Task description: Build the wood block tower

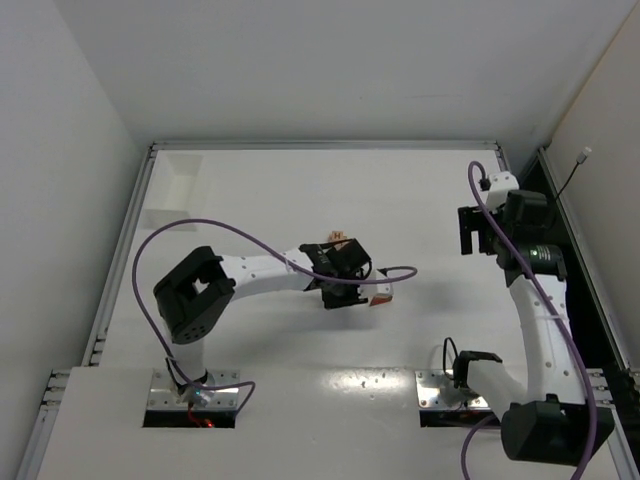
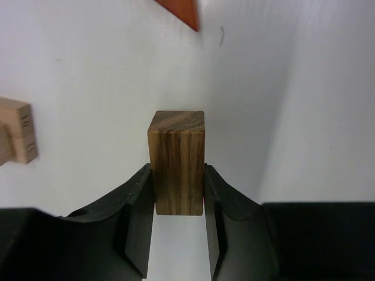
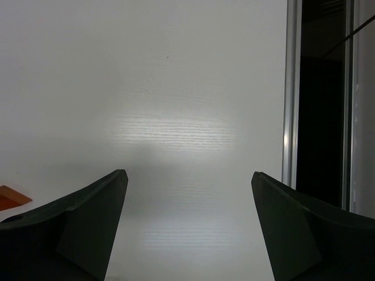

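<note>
- Jaws of the left gripper (image 2: pixel 177 171) are pinching a dark brown block (image 2: pixel 176 146) by two opposite side faces; the block stands upright and its top end pokes out past the fingertips.
- Cannot tell whether the block's far end touches the table (image 2: pixel 88 70).
- Red-orange wedge (image 2: pixel 183 10) lies on the table beyond the held block, apart from it and cut off by the top edge of the left wrist view.
- Wood block tower (image 2: pixel 16 130) sits at the left edge of the left wrist view, apart from the gripper. It is pale tan, probably two or three stacked pieces, and partly out of frame.
- In the top view the tower (image 1: pixel 337 238) is just behind the left gripper (image 1: pixel 350 287), near mid-table; the wedge (image 1: pixel 381 297) is just to its right.
- Jaws of the right gripper (image 3: pixel 188 174) are spread wide with only bare table between them.
- Right gripper (image 1: pixel 470 231) hangs at the far right of the table, well apart from the blocks.
- White tray (image 1: pixel 176 190) sits at the far left corner.
</note>
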`<state>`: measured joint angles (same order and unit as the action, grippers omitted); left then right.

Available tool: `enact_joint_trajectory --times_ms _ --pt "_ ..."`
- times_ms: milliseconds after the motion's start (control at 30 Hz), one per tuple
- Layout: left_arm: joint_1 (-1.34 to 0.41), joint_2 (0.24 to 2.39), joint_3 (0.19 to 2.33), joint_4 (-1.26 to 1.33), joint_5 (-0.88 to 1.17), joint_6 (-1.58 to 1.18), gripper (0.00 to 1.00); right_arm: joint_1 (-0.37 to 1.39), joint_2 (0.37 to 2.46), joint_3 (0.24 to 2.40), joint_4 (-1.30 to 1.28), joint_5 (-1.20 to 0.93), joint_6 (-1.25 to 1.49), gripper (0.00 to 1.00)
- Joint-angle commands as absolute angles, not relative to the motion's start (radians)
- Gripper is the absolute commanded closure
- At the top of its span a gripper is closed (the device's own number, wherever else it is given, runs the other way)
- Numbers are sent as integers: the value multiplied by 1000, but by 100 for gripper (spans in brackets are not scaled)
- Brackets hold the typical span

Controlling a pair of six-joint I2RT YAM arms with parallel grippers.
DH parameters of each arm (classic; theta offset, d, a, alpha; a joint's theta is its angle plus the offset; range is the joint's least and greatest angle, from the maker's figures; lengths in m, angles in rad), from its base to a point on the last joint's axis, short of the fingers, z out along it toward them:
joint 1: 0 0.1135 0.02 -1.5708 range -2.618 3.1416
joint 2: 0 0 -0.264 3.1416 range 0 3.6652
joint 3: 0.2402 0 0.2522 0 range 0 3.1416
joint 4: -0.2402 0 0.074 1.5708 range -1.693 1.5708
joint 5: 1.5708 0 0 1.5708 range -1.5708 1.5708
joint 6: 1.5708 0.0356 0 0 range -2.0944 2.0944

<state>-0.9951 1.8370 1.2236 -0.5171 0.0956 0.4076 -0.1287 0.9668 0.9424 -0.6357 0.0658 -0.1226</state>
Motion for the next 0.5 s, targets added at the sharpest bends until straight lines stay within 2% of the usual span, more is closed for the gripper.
enact_joint_trajectory --times_ms 0,67,200,233,300,467 --pt "-959 1718 1337 -567 54 310 100 -133 1000 940 -575 19 -77 16" --pt "-940 1692 1393 -606 42 191 100 -133 1031 940 -563 -9 -38 16" --pt "-930 1667 1537 -656 -326 -124 100 -143 1075 940 -529 -86 61 19" --pt "-917 1667 1560 -696 -359 -165 100 -143 1075 940 -529 -101 81 19" --pt "-908 1690 1632 -728 -422 -259 100 -153 1101 940 -529 -144 133 20" --pt "-806 1859 1843 -918 -393 -368 100 -163 1126 962 -529 -181 176 23"
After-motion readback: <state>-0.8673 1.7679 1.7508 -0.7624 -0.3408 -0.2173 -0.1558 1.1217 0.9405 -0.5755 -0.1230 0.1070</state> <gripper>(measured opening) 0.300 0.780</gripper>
